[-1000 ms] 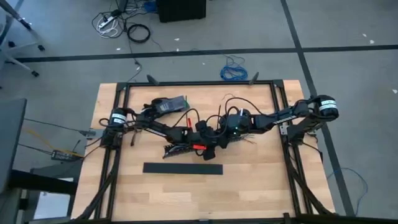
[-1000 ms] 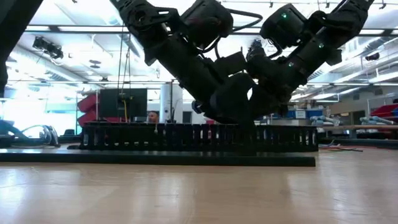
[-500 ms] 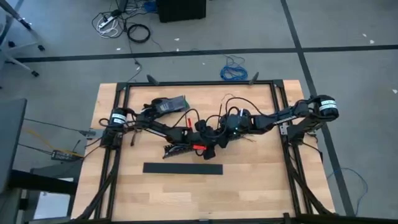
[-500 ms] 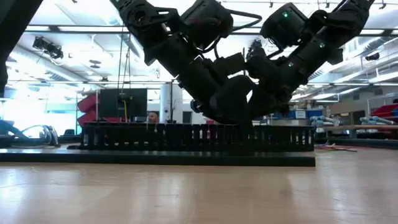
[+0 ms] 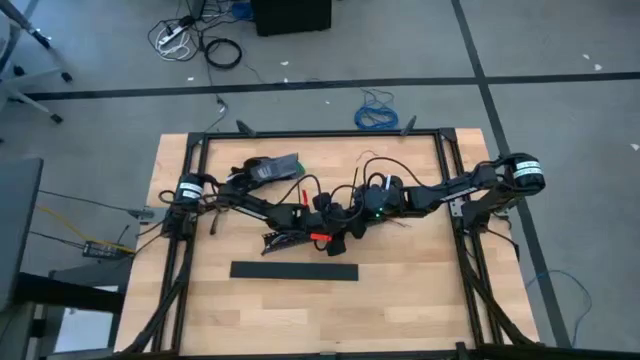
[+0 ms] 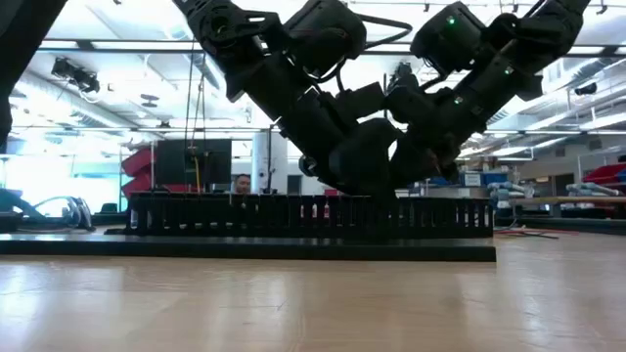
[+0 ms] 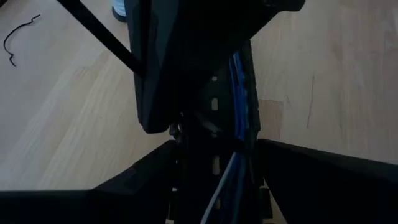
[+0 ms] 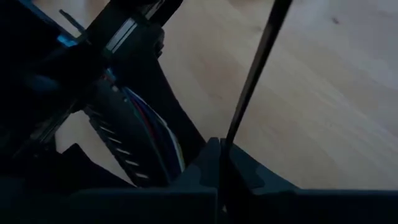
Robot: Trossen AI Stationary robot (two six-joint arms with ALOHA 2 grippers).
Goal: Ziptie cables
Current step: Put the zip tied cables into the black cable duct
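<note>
Both arms meet at the table's middle. The cables [image 7: 239, 93], blue with grey and white strands [image 8: 158, 127], lie along a long dark slotted channel [image 7: 211, 106] held by my left gripper [image 5: 322, 228]. My right gripper [image 5: 346, 224] is close beside it, shut on a thin black ziptie [image 8: 252, 74] that runs up and away from its fingers. The ziptie also crosses the left wrist view as a slanting black strip [image 7: 99, 31]. In the high view the arms hide the cables. My left gripper has its fingers [image 7: 149, 174] on the two long sides of the slotted piece carrying the cables [image 7: 236, 155], lying across it. Shadow hides the touching surfaces. My right gripper pinches the ziptie's lower end [image 8: 225, 140] between its two fingers; the strip stands straight out beyond them, clear of the table.
A long black flat strip [image 5: 294, 270] lies on the table nearer the front edge. The comb-edged slotted channel lies by the left gripper. A small curled wire scrap [image 7: 15, 40] rests on the wood. A grey device [image 5: 272, 168] sits at the back left.
My right gripper has risen slightly with the ziptie; in the low view its lower end no longer reaches down in front of the long channel. My left gripper has kept still.
</note>
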